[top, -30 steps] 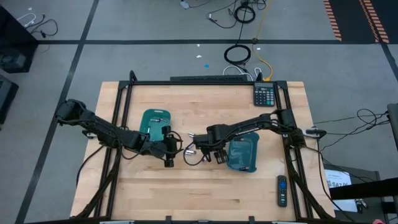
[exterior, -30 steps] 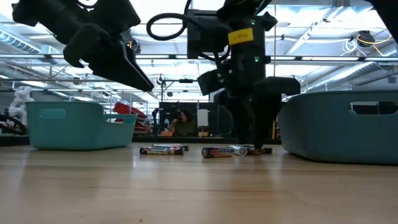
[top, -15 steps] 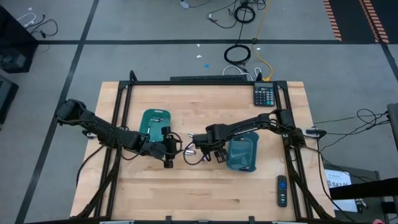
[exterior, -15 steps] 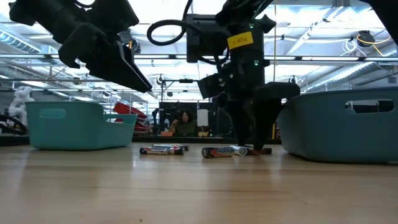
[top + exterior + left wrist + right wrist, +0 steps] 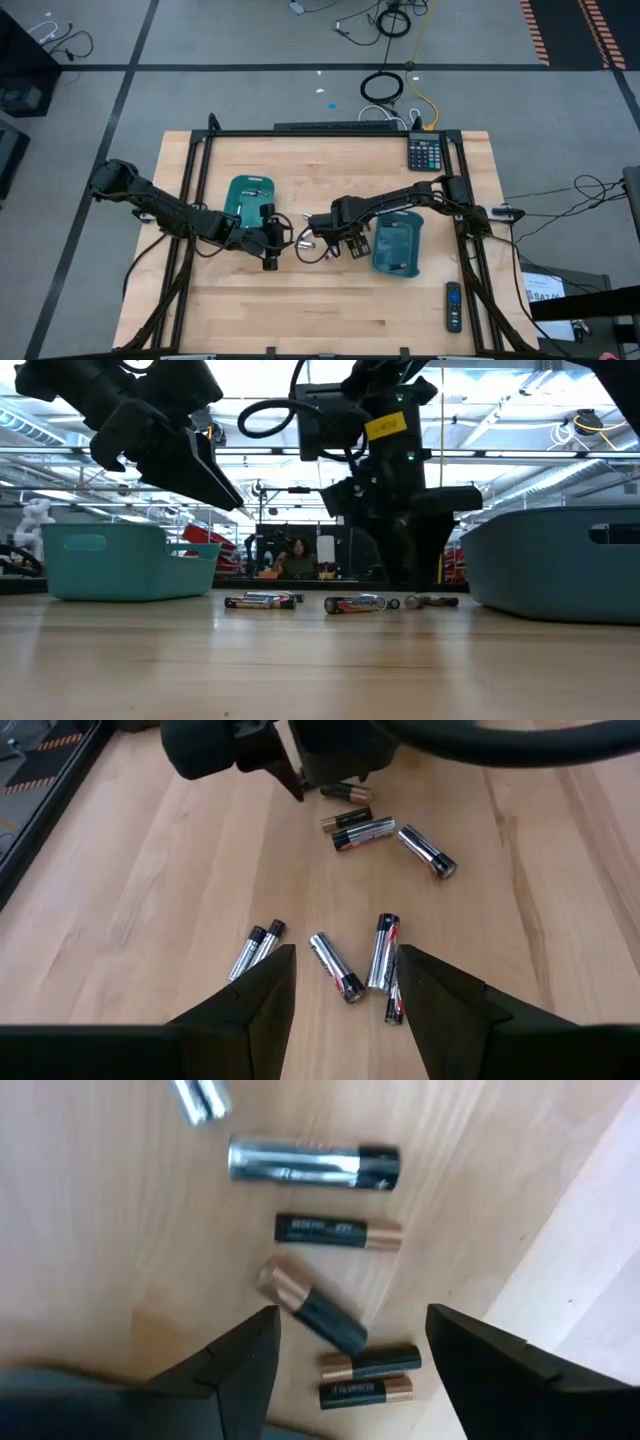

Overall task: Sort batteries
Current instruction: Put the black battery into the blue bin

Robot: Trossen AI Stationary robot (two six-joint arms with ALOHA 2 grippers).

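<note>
Several small batteries lie on their sides on the wooden table between two teal trays, the left tray and the right tray. Silvery ones lie below my left gripper, which hovers open above them. Dark, copper-ended ones and one thicker silvery battery lie below my right gripper, also open and clear of them. The low view shows batteries in a row on the table, with both grippers above them.
A calculator sits at the far right corner and a black remote near the right edge. Black frame rails run along the table's sides. Cable loops hang by both wrists. A person sits far behind the table.
The right teal tray has slid a little toward the table's right edge. My right gripper has shifted slightly, uncovering a battery that it stood in front of in the low view. The left arm has kept still.
</note>
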